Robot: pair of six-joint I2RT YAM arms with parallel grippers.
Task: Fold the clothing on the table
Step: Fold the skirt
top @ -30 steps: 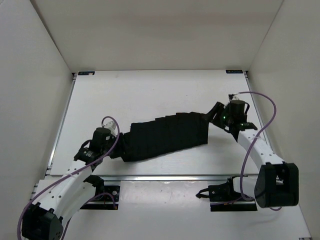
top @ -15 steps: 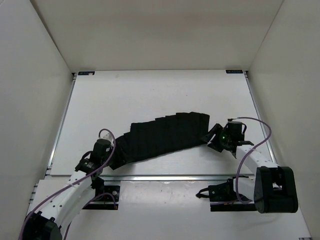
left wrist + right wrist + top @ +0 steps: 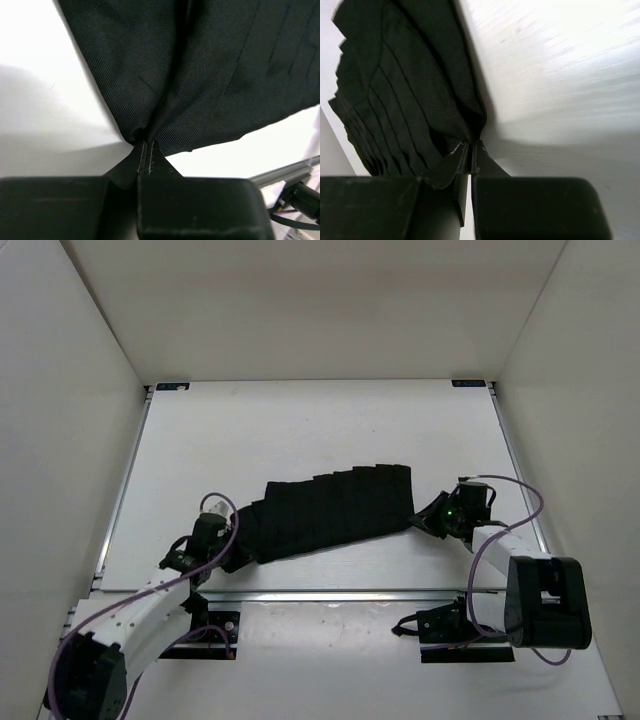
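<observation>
On the near half of the tabletop (image 3: 300, 425), the clothing (image 3: 330, 512) lies as a long pleated band stretched between the two arms. Within the last second both tools have gone from open to closed. The left tool (image 3: 145, 150) now pinches the near-left corner of the fabric and the right tool (image 3: 471, 147) pinches the near-right corner. With both corners secured, the fold can probably begin by lifting them toward the far hem.

White back wall (image 3: 310, 300), L side wall (image 3: 60, 420), R side wall (image 3: 585, 390), sm. black brackets (image 3: 172, 386) at far corners
</observation>
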